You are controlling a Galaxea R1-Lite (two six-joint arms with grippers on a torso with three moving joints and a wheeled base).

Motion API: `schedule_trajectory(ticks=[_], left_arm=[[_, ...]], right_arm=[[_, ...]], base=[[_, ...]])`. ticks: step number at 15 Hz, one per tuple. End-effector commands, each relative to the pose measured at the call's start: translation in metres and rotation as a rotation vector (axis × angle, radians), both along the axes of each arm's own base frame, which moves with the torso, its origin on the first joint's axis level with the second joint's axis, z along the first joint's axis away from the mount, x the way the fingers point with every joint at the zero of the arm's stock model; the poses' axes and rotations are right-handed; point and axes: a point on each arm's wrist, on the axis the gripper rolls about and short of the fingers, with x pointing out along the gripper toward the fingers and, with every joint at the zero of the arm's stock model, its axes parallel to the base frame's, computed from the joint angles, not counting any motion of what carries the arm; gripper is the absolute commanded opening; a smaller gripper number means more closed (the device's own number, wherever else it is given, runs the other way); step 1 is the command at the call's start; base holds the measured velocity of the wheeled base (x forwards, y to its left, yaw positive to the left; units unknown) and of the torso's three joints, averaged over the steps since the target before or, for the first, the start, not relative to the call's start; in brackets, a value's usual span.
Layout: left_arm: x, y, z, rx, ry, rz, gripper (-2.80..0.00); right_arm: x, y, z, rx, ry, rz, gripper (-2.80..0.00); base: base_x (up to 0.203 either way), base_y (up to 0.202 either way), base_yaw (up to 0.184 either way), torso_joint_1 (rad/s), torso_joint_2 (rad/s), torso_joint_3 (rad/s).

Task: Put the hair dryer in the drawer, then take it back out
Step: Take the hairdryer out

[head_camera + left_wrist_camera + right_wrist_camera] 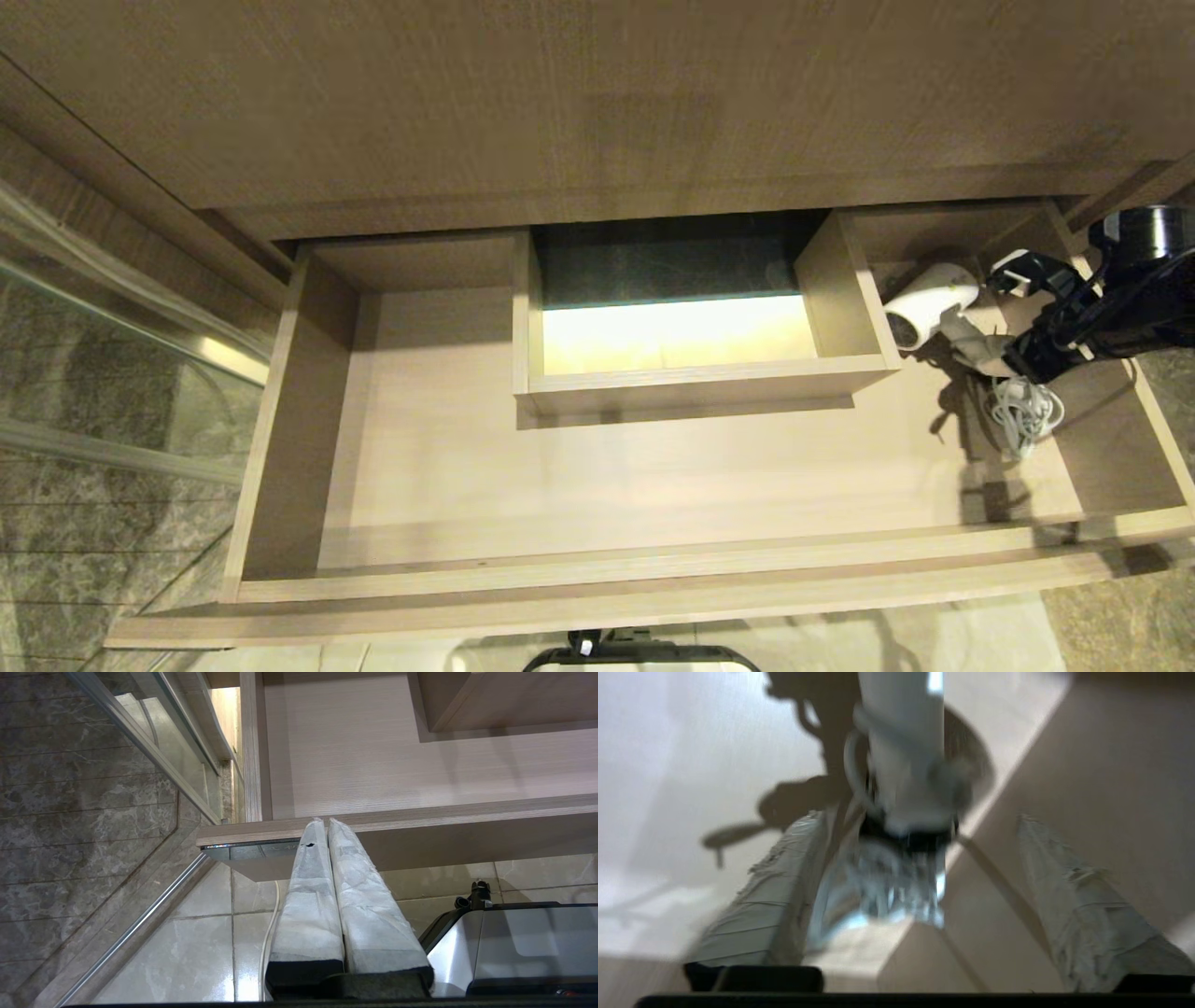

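Drawer (439, 467) stands pulled fully out under the counter, with a boxed cutout (695, 373) at the middle of its back edge. The hair dryer (934, 303) lies on the drawer floor in the back right corner, barrel toward the cutout's right wall, handle and bundled cord (1025, 415) trailing toward the right side wall. My right gripper (1013, 359) is down inside the drawer at that same corner, right over the handle end. In the right wrist view my padded fingers (761, 914) are spread wide, one on each side of the handle and cord (901, 812), and neither pad appears to press on it; the view is smeared, so I cannot rule out a light touch. My left gripper (324, 826) is parked low in front of the drawer near its front left corner, pads pressed together, nothing between them. Judgement: the putting-in half looks done, since the dryer rests on the drawer floor with my fingers apart around it. The taking-out half is next. That calls for settling the pads squarely on the handle rather than on the loose cord, closing firmly, then lifting straight up clear of the right wall and front edge. Risk: the cord may snag on the cutout corner or drag behind.
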Motion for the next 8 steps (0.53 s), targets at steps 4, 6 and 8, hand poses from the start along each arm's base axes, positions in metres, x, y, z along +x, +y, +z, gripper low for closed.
schedule_trajectory(ticks=[4, 6, 8], left_arm=[[0.0, 0.0, 0.0, 0.0, 0.0, -0.002, -2.8], [0.0, 0.0, 0.0, 0.0, 0.001, 0.0, -2.8], [0.0, 0.0, 0.0, 0.0, 0.0, 0.0, -2.8]], right_arm=[[0.027, -0.006, -0.03, 0.071, 0.028, 0.045, 0.0], [0.035, -0.009, -0.035, 0.075, 0.026, 0.042, 0.0], [0.041, -0.01, -0.038, 0.086, 0.016, 0.048, 0.0]], base=[[0.0, 0.0, 0.0, 0.0, 0.0, 0.0], [0.0, 0.0, 0.0, 0.0, 0.0, 0.0], [0.0, 0.0, 0.0, 0.0, 0.0, 0.0]])
